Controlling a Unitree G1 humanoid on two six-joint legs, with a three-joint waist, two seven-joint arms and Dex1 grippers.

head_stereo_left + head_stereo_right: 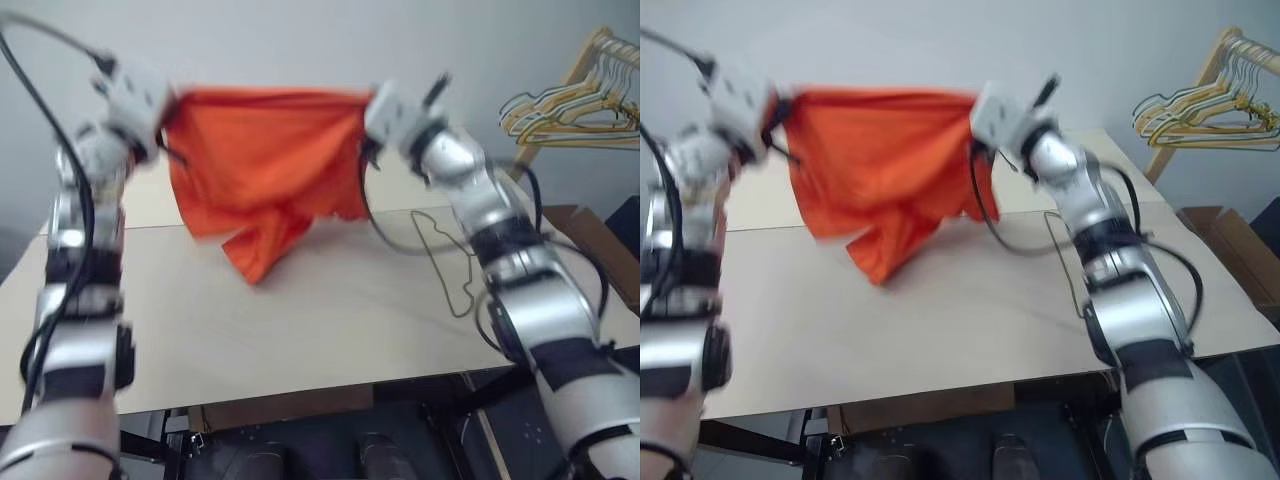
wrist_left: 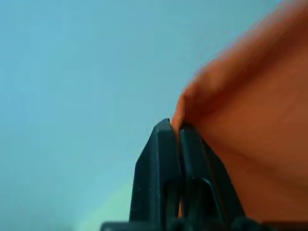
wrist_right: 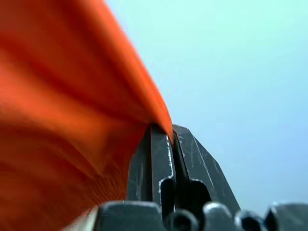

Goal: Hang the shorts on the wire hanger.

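The bright orange shorts [image 1: 265, 175] hang stretched between my two raised grippers above the table, their lower end trailing down to just above the tabletop. My left gripper [image 2: 175, 126] is shut on one top corner of the shorts [image 2: 250, 125]. At the other top corner my right gripper [image 3: 168, 131] is shut on the fabric [image 3: 62, 110]. The thin wire hanger [image 1: 448, 262] lies flat on the table to the right, partly behind my right arm.
The pale wooden table [image 1: 300, 320] has free room in front of and below the shorts. A wooden rack with a bunch of yellowish hangers [image 1: 575, 100] stands at the back right, a brown cardboard box [image 1: 600, 240] beneath it.
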